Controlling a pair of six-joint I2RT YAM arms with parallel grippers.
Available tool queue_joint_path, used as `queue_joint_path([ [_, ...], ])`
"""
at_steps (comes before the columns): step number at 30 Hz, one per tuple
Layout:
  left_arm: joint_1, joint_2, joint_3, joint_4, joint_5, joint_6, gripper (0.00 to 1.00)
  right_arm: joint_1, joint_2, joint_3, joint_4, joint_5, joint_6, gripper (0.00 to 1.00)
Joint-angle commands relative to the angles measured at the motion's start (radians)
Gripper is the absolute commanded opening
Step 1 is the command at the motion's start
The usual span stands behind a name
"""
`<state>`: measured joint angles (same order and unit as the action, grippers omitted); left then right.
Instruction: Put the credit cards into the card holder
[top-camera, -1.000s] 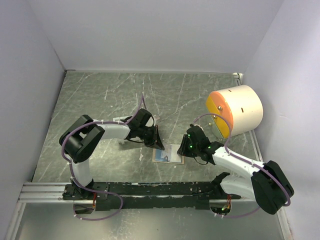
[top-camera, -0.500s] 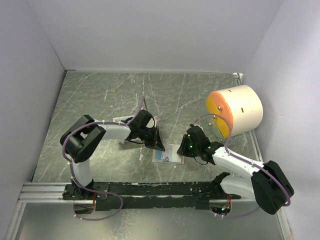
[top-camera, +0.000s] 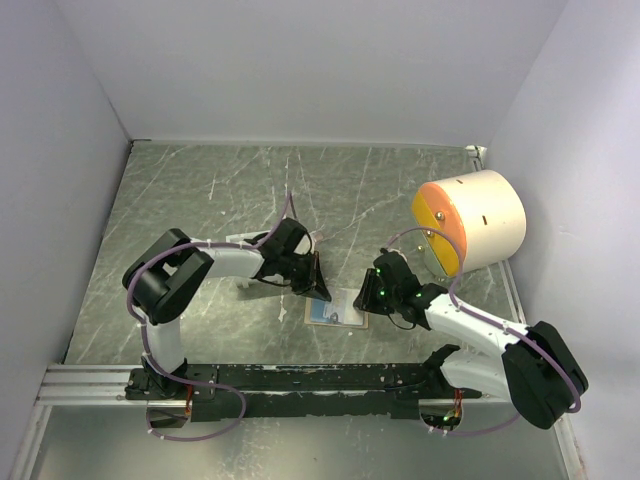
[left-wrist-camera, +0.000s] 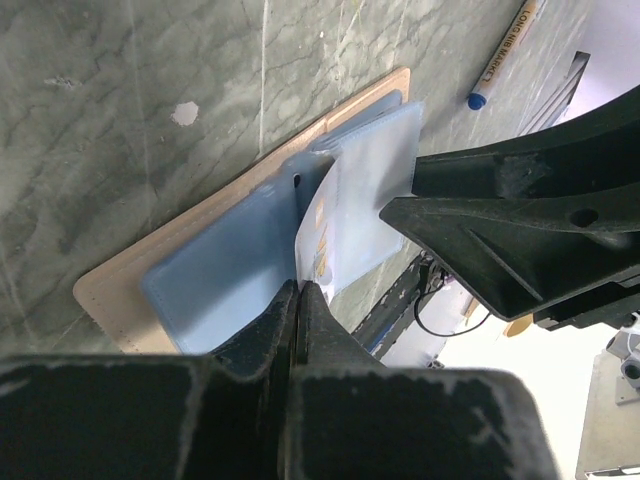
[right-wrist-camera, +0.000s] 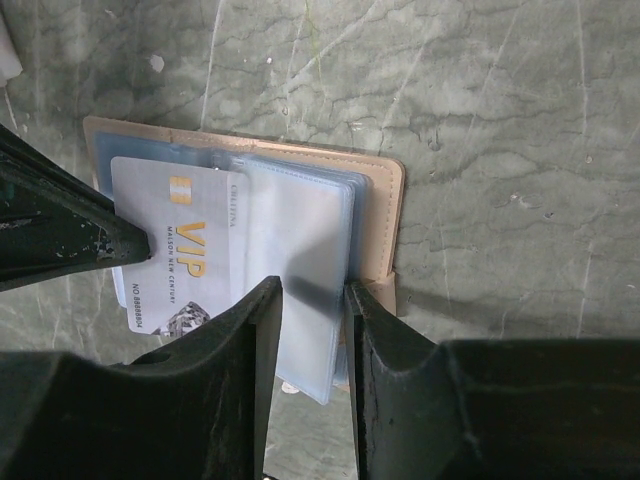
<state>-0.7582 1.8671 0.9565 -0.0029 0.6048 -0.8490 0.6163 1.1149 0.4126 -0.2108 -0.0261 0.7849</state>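
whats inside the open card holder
Clear plastic sleeves fan out inside the tan card holder, with a white VIP card held over it by the left gripper. Whatever sits in the sleeves beneath it is covered and cannot be seen.

The pale grey rectangular plastic card (right-wrist-camera: 175, 255) carries a gold "VIP" and, near its lower edge, "NO.8888…", the smaller lines too fine to read
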Motion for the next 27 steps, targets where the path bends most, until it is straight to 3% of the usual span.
queue_joint_path([
  [1,-0.013,0.027,0.010,-0.006,-0.053,-0.001,0.07,-0.001,0.008,-0.034,0.003,-0.031,0.020,0.31],
  [21,-0.065,0.040,-0.004,0.025,-0.116,-0.049,0.07,-0.001,-0.025,-0.049,0.019,-0.037,0.068,0.33],
  [27,-0.077,0.021,0.037,-0.038,-0.158,-0.043,0.24,-0.001,-0.040,0.019,-0.072,0.003,0.039,0.38],
])
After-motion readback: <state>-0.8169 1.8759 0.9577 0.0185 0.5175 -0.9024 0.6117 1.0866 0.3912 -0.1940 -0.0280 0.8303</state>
